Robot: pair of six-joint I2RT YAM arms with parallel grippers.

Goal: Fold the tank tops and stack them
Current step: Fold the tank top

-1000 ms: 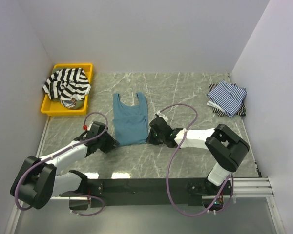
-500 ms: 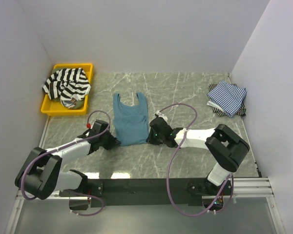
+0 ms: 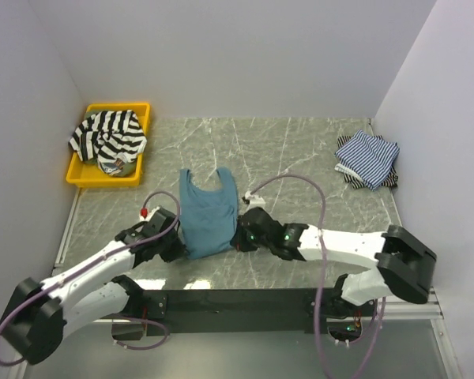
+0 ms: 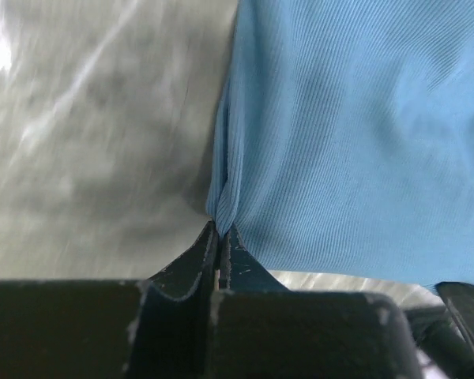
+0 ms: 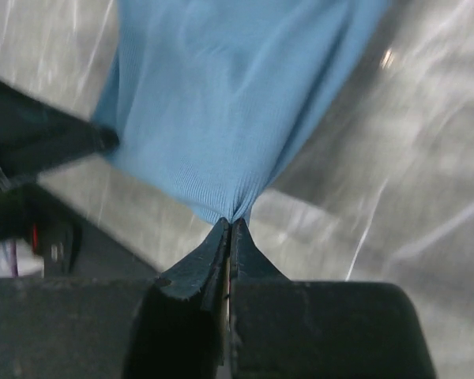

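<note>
Left end effector [image 4: 221, 229], right end effector [image 5: 231, 222], both pinching one teal top [image 3: 208, 217]

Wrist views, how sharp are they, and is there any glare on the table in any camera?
Left wrist: the table is smeared, with a glare patch at top left; the teal top shows crisp ribbing. Right wrist: table streaked with blur, cloth sharper. Top view: sharp, with a pale sheen near the table's front edge.
</note>
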